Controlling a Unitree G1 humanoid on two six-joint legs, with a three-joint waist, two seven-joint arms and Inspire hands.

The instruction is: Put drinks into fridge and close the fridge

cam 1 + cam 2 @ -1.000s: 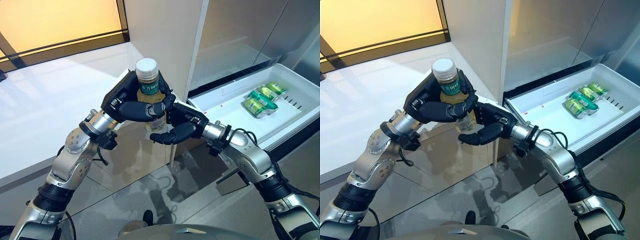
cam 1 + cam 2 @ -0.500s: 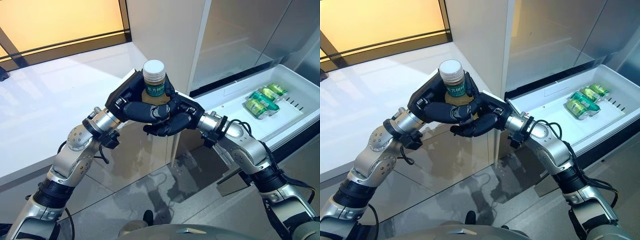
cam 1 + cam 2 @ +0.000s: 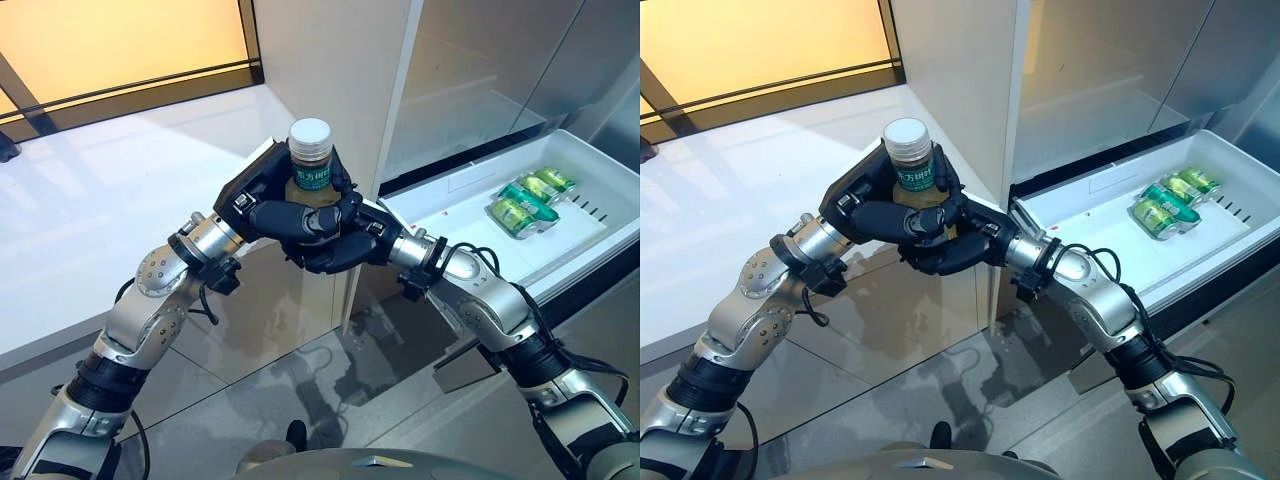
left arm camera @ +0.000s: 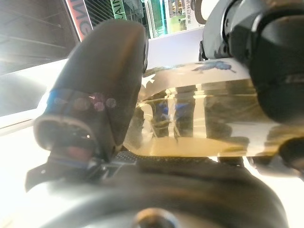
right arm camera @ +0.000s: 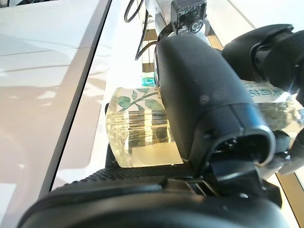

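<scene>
Bottle of pale yellow drink, upright, white cap uppermost and green label below the neck, held in the air between both hands in front of the fridge's white side panel. Left hand: enters from the lower left, fingers curled round the bottle's middle from the near side, palm against its left flank. Right hand: enters from the lower right, fingers wrapped round the lower part of the bottle, just beneath and touching the left hand's fingers. In the right wrist view the thumb lies across the clear ribbed body of the bottle, whose leaf-printed label shows beside it; in the left wrist view the thumb presses the same clear body. Fridge drawer: white, pulled out to the right of the hands, well apart from the bottle. Green cans: lying on their sides together toward the far right of the drawer. Worktop: white, extending to the left behind the left arm.
</scene>
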